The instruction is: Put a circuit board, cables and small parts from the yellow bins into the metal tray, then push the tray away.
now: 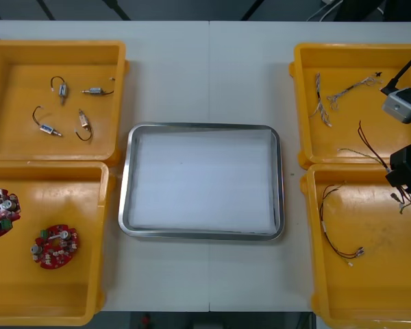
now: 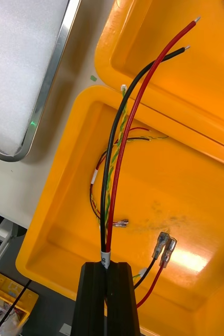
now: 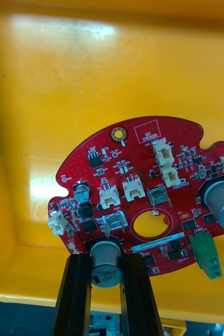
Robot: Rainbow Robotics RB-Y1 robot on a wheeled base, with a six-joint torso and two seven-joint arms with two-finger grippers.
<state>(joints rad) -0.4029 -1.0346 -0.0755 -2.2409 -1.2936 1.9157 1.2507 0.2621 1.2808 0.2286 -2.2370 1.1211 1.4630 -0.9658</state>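
The red-and-black cable (image 2: 123, 142), pinched in the right jaws above the near right yellow bin (image 2: 195, 173), wants lifting clear of the rim before crossing to the white-lined metal tray (image 1: 204, 127); the left wrist view, unlike the front, shows the left jaws clamped on a round red circuit board (image 3: 143, 157).

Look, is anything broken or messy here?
Nothing looks broken or spilled. The right gripper is shut on a red and black cable over a yellow bin. The left gripper is shut on a red circuit board. The metal tray has nothing in it.
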